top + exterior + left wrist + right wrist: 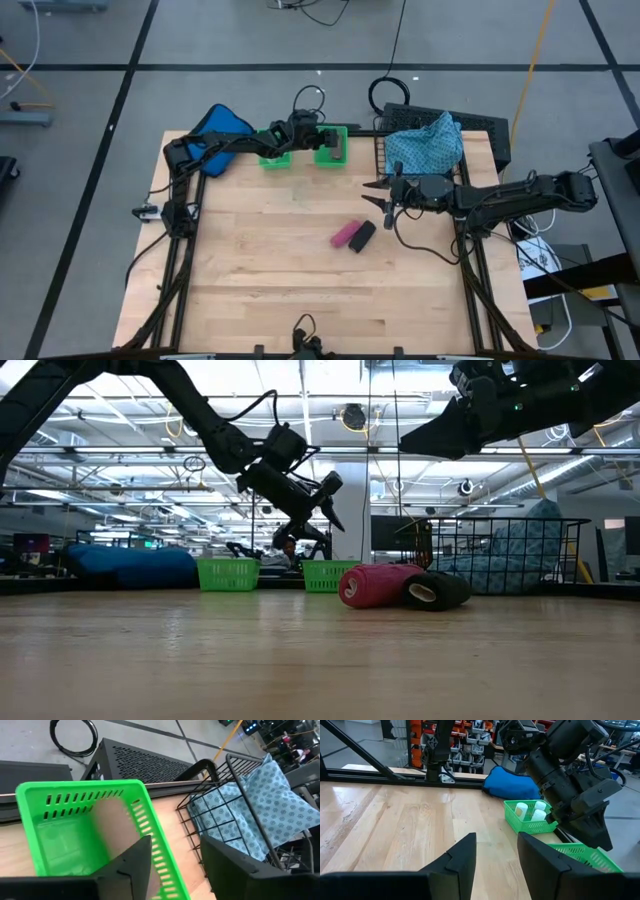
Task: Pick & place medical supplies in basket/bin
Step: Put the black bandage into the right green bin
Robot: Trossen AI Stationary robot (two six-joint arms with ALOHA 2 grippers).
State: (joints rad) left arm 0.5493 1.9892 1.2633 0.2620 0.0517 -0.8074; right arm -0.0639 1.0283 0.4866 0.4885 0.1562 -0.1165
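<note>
The left gripper (335, 145), fingers apart and empty, hangs over the right green bin (331, 146) at top centre (a blurred brown roll (116, 827) drops inside). The right gripper (372, 196), fingers apart and empty, should descend squarely onto the pink roll (343, 234) beside the black roll (363, 236), centre frame; the cloth (425, 144) fills the basket (381, 150).

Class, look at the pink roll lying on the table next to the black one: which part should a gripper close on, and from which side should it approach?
Grip the pink roll across its round body, coming from straight above. It lies on its side touching the black roll, so the fingers probably fit best at its free end.
</note>
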